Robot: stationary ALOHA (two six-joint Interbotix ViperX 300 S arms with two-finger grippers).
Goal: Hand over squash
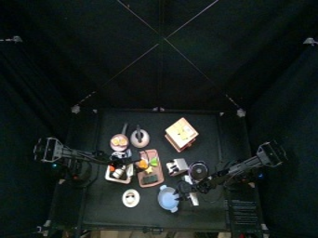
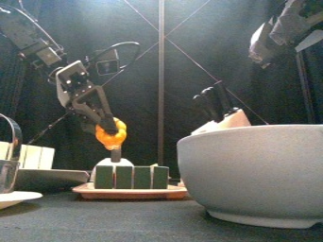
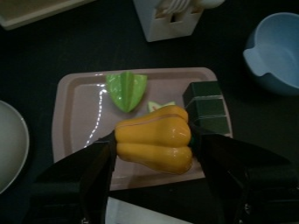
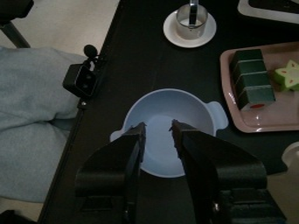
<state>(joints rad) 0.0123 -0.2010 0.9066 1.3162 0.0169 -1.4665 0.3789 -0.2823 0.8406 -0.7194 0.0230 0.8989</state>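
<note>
**Squash held above the tray by the left arm**

We found the squash point(image 3: 155, 143) clamped between the jaws of the left gripper point(image 3: 156, 150), one black jaw pressed to each side of its yellow-orange, lobed body. In the front view the same squash point(image 2: 110, 129) hung clear of the worktop point(image 2: 127, 222), just above the dark green blocks point(image 2: 130, 176) that stood on the pink tray point(image 3: 82, 109). The left wrist view looked down past the squash onto that tray, where a light green leaf-shaped piece point(image 3: 126, 89) lay beside one of the dark green blocks point(image 3: 211, 105). We could not tell whether the squash touched anything below it.

The right gripper point(image 4: 158, 140) hung over the light blue dish point(image 4: 163, 131), its jaws standing apart with nothing between them. The dish sat on the worktop near the pink tray point(image 4: 263, 83), and a small round white saucer carrying a metal cup point(image 4: 191, 24) stood farther along. Past the worktop's edge, the right wrist view showed light blue cloth point(image 4: 35, 87), and a small black device point(image 4: 82, 77) was fixed to that edge.

From above, we saw both arms reaching in over the cluttered worktop point(image 1: 224, 135), the left gripper point(image 1: 125, 167) beside the tray and the right gripper point(image 1: 189, 191) near the dish point(image 1: 168, 198). A tan-and-white boxy block point(image 1: 181, 133) stood well apart toward the back.
</note>
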